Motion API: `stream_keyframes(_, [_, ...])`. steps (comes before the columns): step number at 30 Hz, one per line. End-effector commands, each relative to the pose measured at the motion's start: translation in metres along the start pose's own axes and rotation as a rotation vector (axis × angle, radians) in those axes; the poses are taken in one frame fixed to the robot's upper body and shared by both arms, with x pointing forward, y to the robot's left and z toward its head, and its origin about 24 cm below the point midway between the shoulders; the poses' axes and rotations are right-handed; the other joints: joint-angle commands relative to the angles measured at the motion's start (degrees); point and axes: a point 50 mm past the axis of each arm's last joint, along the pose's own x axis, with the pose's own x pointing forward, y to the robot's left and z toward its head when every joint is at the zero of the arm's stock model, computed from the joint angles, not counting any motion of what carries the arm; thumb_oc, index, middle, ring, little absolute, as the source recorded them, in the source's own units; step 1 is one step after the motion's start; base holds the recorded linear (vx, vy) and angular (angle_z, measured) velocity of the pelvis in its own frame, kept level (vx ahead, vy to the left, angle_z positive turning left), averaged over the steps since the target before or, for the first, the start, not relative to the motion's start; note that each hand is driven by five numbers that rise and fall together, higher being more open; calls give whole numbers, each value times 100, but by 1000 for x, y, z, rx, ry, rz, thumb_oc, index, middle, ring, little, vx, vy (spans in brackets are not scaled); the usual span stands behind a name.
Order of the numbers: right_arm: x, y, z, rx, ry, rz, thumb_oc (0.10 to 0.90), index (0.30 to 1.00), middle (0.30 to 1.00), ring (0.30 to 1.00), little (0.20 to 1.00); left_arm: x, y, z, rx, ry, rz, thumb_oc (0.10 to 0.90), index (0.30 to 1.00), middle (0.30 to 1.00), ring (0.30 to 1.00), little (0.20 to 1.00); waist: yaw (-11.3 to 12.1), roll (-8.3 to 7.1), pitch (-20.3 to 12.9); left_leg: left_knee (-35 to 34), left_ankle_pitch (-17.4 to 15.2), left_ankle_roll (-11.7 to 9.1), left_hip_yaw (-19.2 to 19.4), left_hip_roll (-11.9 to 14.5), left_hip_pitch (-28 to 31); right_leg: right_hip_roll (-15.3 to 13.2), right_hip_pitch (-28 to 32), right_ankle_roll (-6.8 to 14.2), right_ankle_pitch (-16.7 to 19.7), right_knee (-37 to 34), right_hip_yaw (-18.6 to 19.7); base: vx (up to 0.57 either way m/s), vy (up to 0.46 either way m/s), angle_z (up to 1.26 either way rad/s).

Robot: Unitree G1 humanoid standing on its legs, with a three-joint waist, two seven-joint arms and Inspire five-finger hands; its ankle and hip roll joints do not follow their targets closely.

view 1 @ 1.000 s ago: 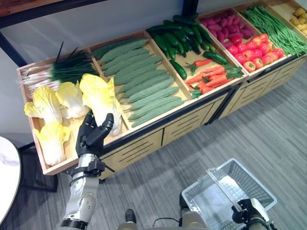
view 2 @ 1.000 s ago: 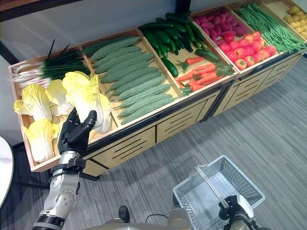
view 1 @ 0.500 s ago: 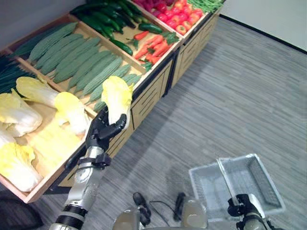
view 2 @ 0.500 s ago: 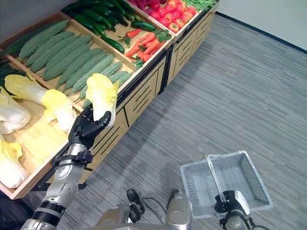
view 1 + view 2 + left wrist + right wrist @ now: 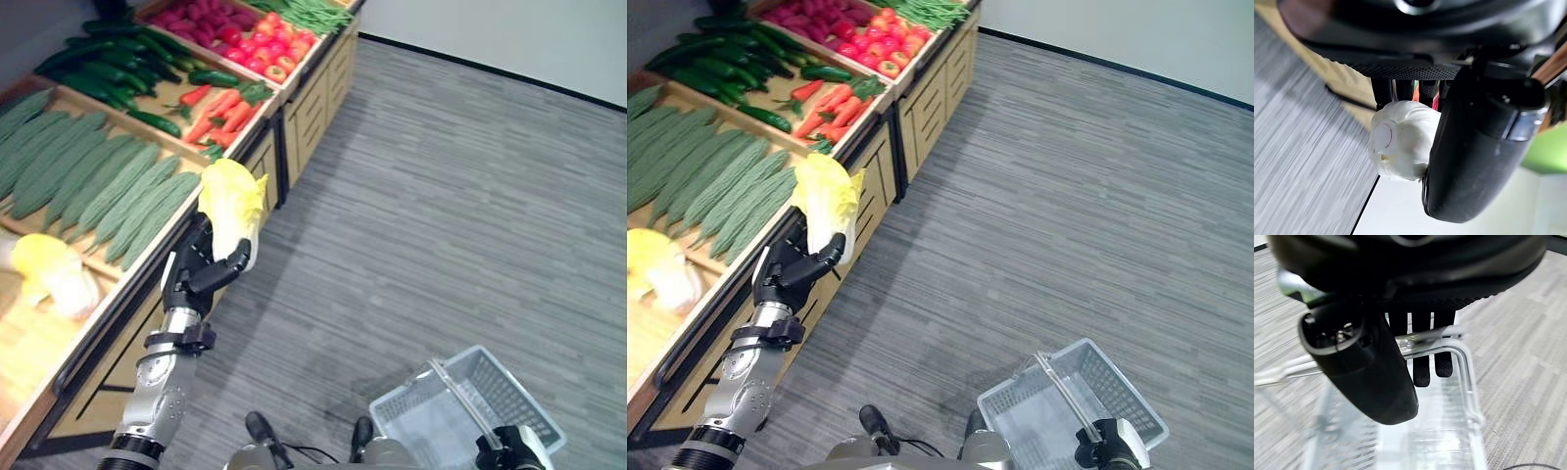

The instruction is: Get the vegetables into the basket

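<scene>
While the left hand (image 5: 199,277) is raised beside the wooden display shelf (image 5: 257,168), its fingers and thumb are curled around the pale base of a yellow-green cabbage (image 5: 231,201), which points forward from the hand — clear of the shelf and over the grey floor (image 5: 441,196). In the left wrist view the white stem end of the cabbage sits between the fingers (image 5: 1382,91) and the thumb. The white wire basket (image 5: 1117,394) hangs low at the robot's right side, well apart from the cabbage. The right hand (image 5: 1376,377) has its fingers hooked over the basket's handle (image 5: 1444,335), as far as the wrist view lets me judge. On the shelf lie cucumbers (image 5: 93,186), carrots (image 5: 220,108) and another cabbage (image 5: 49,269).
</scene>
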Motion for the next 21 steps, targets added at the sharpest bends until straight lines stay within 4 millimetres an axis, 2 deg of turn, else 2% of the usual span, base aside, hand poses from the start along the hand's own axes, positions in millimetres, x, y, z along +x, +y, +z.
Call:
stream_keyframes(1, [13,-50,19,49,-82,-202,400,300,300,300,300,27,-32,60,-22,-307,-172,400,300,300,300,300,-14,19,107,225,-47,-905,-166,482,415,-138,-180,174,70,125,99,2,-132,-24])
stream_keyframes(2, [13,-50,19,49,-81,-204,400,300,300,300,300,27,-32,60,-24,-307,-173,400,300,300,300,300,-10,30,113,228,-40,-916,-170,496,417,-124,-171,165,71,116,95,39,-301,-22])
stream_keyframes(3, [12,-56,17,69,-88,-234,400,300,300,300,300,29,-35,56,-38,-291,-180,400,300,300,300,300,-114,94,124,480,87,-1080,-140,726,376,56,-60,56,-8,-39,139,49,-303,-5])
stream_keyframes(5, [12,-60,18,67,-99,-246,400,300,300,300,300,30,-36,55,-42,-290,-183,400,300,300,300,300,-112,118,152,696,72,-1125,-236,802,321,121,-24,12,-45,-72,195,36,-205,-9])
stream_keyframes(6, [16,-76,31,47,-134,-277,400,300,300,300,300,30,-38,56,-48,-305,-188,400,300,300,300,300,119,163,245,813,-1,-1036,-1285,417,110,190,-73,-26,-92,-41,460,8,-40,-38])
stream_keyframes(7, [17,-76,31,47,-135,-277,400,300,300,300,300,30,-38,56,-47,-305,-188,400,300,300,300,300,103,163,237,816,-4,-1027,-1297,410,91,183,-84,-22,-92,-38,449,-32,-83,-114])
stream_keyframes(8, [18,-82,43,26,-181,-284,400,300,300,300,300,28,-37,54,-45,-303,-176,400,300,300,300,300,201,118,234,553,-150,-796,-2015,73,-109,178,-271,-42,58,-26,717,-6,-71,-118])
stream_keyframes(10, [19,-91,59,5,-248,-303,400,300,300,300,300,26,-33,57,-55,-323,-159,400,300,300,300,300,259,94,210,279,-101,-773,-2538,81,-203,211,-435,-12,135,-20,1124,51,-51,-95])
stream_keyframes(12, [20,-97,70,-7,-294,-318,400,300,300,300,300,25,-32,58,-63,-331,-156,400,300,300,300,300,330,98,209,74,30,-773,-3006,63,-295,252,-515,-21,146,5,1319,50,13,-59])
stream_keyframes(13, [20,-97,70,-7,-293,-318,400,300,300,300,300,25,-32,58,-63,-331,-156,400,300,300,300,300,327,98,209,67,32,-773,-3008,61,-291,250,-514,-20,141,9,1317,35,22,-100])
stream_keyframes(17, [20,-103,89,-33,-365,-328,400,300,300,300,300,24,-32,57,-59,-330,-159,400,300,300,300,300,441,135,244,-132,109,-802,-3797,-79,-406,327,-523,-23,60,136,1707,70,94,-41])
stream_keyframes(18, [20,-105,91,-40,-372,-328,400,300,300,300,300,23,-31,56,-57,-326,-162,400,300,300,300,300,457,140,233,-103,52,-769,-3842,-130,-383,327,-519,-14,44,167,1771,96,193,-34])
stream_keyframes(21, [20,-106,94,-53,-383,-320,400,300,300,300,300,24,-33,52,-62,-304,-181,400,300,300,300,300,428,136,184,-123,-50,-679,-3643,-248,-266,214,-502,53,21,252,1913,99,260,-53])
